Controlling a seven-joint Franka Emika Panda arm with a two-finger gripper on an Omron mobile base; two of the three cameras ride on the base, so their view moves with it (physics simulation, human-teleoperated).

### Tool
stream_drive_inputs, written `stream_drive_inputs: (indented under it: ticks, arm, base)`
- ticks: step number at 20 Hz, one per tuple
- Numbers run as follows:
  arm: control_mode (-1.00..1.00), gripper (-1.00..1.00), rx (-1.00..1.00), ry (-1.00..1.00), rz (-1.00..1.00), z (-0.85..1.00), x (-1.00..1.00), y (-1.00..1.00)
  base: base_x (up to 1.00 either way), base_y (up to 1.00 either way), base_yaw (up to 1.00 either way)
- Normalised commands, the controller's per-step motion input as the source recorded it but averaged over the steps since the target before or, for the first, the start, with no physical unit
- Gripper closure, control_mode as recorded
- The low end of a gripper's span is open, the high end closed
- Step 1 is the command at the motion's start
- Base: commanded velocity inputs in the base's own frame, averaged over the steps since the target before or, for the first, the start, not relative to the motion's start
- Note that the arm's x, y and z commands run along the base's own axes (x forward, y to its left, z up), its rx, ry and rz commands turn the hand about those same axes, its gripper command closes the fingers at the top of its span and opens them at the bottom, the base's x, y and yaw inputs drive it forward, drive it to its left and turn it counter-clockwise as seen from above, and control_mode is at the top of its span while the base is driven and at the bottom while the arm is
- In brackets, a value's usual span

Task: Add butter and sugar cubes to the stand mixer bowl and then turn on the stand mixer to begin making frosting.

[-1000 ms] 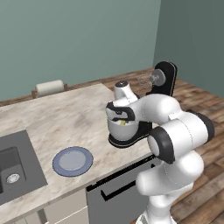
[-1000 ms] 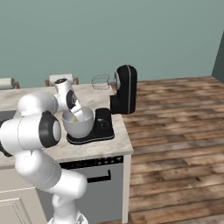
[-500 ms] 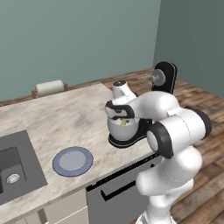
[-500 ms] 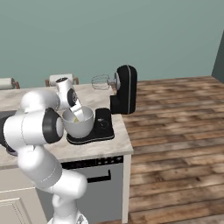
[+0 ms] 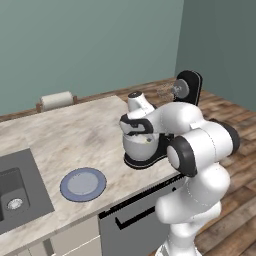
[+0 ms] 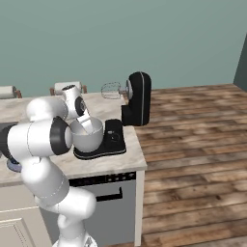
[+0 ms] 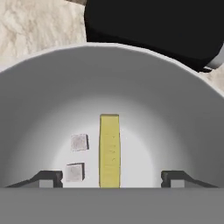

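Light was even and soft over the whole kitchen, with no single strong source. The stand mixer bowl point(image 7: 112, 78) showed the widest shading: bright at its floor, greyer up its walls. Beside the bowl, the stand mixer point(image 6: 137, 99) stayed near flat black with faint sheen. The counter point(image 5: 75, 135) around the bowl bore weak shadows. All views looked slightly soft and coarse, without glare or edge distortion.

A glossy white arm point(image 5: 200, 150) of rounded segments with dark joint rings.
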Motion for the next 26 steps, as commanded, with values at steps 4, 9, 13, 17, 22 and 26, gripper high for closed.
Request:
stream_drive_inputs:
  ticks: [4,9,13,17,22,26]
  arm:
    - [-1.0,-1.0,0.0,-0.11,-0.05,0.0,0.0,0.0]
    - [-1.0,-1.0,0.06,-0.28,-0.06,0.16,0.0,0.0]
    - [-1.0,-1.0,0.09,-0.27,-0.06,0.3,0.0,-0.08]
    - [-1.0,-1.0,0.1,-0.17,-0.05,0.32,-0.14,-0.25]
    - [-1.0,-1.0,0.08,-0.06,-0.01,0.55,-0.32,-0.34]
    - [-1.0,-1.0,0.03,0.0,0.0,0.79,-0.42,-0.16]
  base:
    - [0.0,0.0,0.0]
    - [0.0,0.0,0.0]
    - [0.0,0.0,0.0]
    - [0.0,0.0,0.0]
    - [0.0,0.0,0.0]
    - [0.0,0.0,0.0]
